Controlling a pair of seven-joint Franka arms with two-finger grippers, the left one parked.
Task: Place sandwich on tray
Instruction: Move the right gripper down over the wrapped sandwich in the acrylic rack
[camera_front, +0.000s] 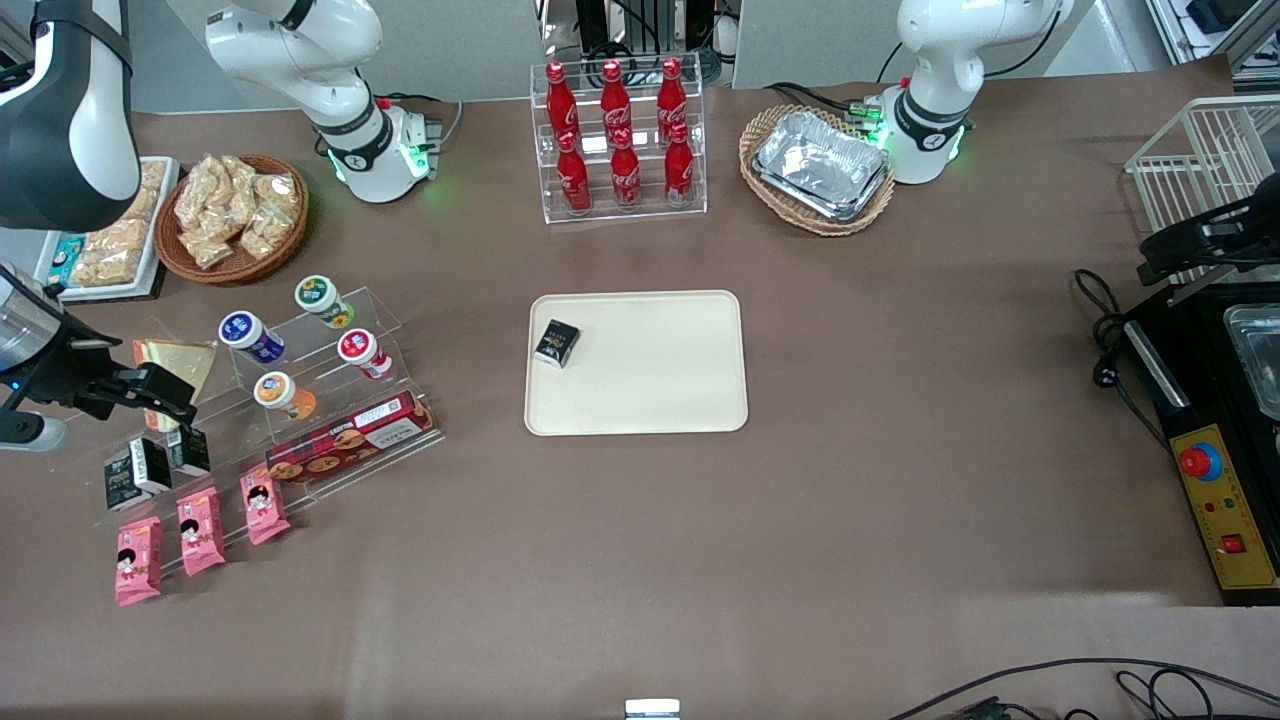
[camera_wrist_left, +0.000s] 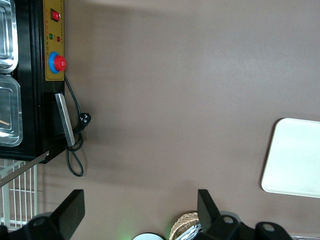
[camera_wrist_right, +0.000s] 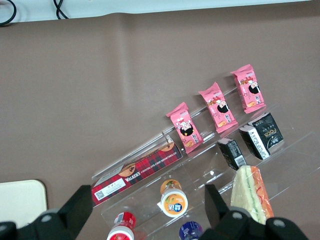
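While the gripper hovers wide open, holding nothing, just above the sandwich on the clear rack, the tray lies mid-table, well apart.

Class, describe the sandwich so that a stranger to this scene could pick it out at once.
Find the clear stepped display stand toward the working arm's end of the table. On its upper step, just under the open gripper, lies the sandwich. It alone is a pale triangular wedge; its neighbours are round cups and black boxes.
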